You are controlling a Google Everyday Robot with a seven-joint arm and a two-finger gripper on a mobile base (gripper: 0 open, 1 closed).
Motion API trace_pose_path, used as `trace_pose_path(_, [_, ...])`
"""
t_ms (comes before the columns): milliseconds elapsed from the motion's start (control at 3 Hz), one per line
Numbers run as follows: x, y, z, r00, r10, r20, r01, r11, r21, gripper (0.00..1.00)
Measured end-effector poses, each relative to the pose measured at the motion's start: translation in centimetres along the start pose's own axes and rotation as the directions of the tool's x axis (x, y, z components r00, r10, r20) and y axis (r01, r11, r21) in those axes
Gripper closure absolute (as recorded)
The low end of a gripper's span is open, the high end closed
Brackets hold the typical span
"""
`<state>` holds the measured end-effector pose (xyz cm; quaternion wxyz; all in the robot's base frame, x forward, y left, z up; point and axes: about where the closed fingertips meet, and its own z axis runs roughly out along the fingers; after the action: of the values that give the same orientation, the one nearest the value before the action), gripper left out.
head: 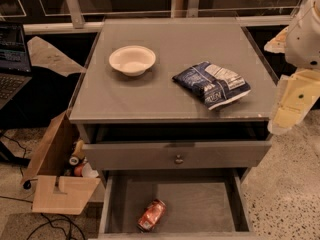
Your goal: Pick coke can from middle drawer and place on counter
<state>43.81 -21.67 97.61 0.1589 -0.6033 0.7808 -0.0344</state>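
Observation:
The coke can (151, 215) is red and lies on its side on the grey floor of the open middle drawer (200, 204), left of centre and near the front. Above it is the grey counter (165, 91). My gripper (291, 105) shows as a cream-coloured piece at the right edge of the view. It hangs beside the counter's front right corner, well above and to the right of the can, and holds nothing that I can see.
A white bowl (132, 60) sits at the counter's back left and a blue-and-white chip bag (212, 84) to the right of centre. A drawer front with a round knob (178, 159) overhangs the open drawer. A cardboard box (56, 169) and a laptop (12, 59) are on the left.

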Motion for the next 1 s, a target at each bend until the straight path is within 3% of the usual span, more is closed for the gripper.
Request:
trace_pose_path(333, [0.0,0.0,0.0,1.0,0.0,0.0,0.0,1.0,0.0,0.0])
trace_pose_path(667, [-1.0,-1.2,0.4,0.992,0.091,0.082,-0.092,0.9958,0.001,0.0])
trace_pose_path(1000, [-2.4,-4.5,1.5,0.896,0.353,0.269,-0.347,0.9353,-0.069,0.0])
